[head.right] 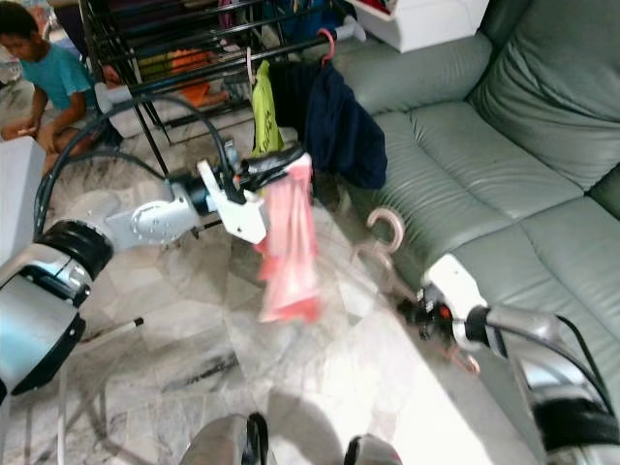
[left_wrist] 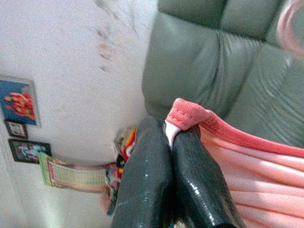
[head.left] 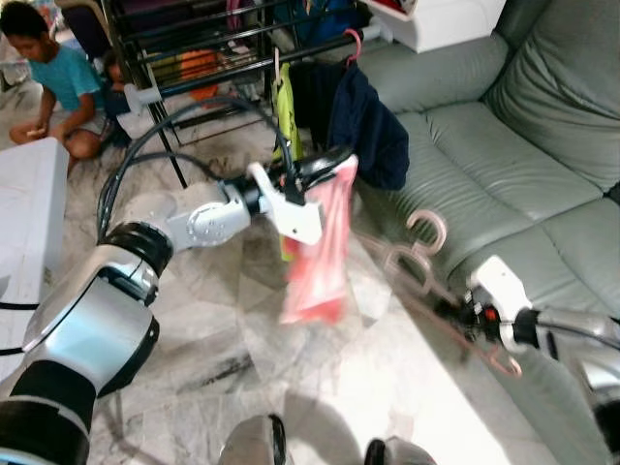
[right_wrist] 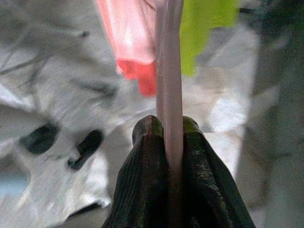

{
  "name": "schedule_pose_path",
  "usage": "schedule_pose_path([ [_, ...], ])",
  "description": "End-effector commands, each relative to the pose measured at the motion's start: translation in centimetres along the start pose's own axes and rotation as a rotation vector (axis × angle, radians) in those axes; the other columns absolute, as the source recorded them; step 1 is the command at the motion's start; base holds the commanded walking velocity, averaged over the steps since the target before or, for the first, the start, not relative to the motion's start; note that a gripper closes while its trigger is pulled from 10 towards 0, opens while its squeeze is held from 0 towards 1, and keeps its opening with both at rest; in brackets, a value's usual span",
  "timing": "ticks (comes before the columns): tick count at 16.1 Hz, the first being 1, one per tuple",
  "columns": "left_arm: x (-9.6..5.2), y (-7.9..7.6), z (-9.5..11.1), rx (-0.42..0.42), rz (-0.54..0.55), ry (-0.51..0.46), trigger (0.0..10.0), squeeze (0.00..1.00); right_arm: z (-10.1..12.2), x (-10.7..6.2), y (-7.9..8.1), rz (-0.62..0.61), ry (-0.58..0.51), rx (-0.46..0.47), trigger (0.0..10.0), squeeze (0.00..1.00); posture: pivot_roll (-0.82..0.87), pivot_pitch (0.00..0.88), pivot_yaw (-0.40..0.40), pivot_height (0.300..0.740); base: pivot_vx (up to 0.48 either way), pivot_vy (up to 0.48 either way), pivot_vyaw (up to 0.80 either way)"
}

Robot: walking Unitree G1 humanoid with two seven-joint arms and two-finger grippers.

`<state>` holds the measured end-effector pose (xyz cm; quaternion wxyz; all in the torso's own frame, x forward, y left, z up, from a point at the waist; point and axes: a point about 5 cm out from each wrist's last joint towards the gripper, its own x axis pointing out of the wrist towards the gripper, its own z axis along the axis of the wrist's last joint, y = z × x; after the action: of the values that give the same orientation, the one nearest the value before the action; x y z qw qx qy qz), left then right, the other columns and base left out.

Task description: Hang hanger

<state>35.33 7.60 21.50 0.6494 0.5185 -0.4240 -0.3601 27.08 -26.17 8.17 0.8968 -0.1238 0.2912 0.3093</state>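
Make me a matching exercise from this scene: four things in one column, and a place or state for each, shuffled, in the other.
Things:
1. pink garment
2. pink hanger
3. navy garment
4. yellow-green garment

Places or states:
A. hangs on the drying rack by a red hook
B. pinched by the left gripper
C. clamped in the right gripper
D. hangs on the rack left of the navy one

Pairs: 1-B, 2-C, 3-A, 4-D

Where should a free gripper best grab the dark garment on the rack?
Probably the lower fold of the dark garment, coming from the sofa side. It hangs loose from a pink hook, and the left gripper with the pink cloth crowds the other side.
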Motion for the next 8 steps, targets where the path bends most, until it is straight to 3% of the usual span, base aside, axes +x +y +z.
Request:
schedule_pose_path([
  [1, 0.1, 0.9, 0.3, -0.013, 0.036, -0.026, 10.0, 0.00, 0.7, 0.0, -1.4, -0.121, -0.046, 0.025, 10.0, 0.00, -0.06, 0.079, 0.093, 0.740, 0.000, 0.000, 0.00],
  [4, 0.1, 0.8, 0.8, -0.059, 0.103, -0.028, 10.0, 0.00, 1.8, 0.7, -2.5, -0.252, -0.145, 0.170, 10.0, 0.00, -0.06, 0.079, 0.090, 0.740, 0.000, 0.000, 0.00],
  [8, 1.5, -0.5, 3.5, -0.180, 0.194, -0.096, 10.0, 0.00, 4.6, 1.8, -4.0, -0.519, -0.332, 0.370, 10.0, 0.00, -0.06, 0.092, 0.074, 0.740, 0.000, 0.000, 0.00],
])
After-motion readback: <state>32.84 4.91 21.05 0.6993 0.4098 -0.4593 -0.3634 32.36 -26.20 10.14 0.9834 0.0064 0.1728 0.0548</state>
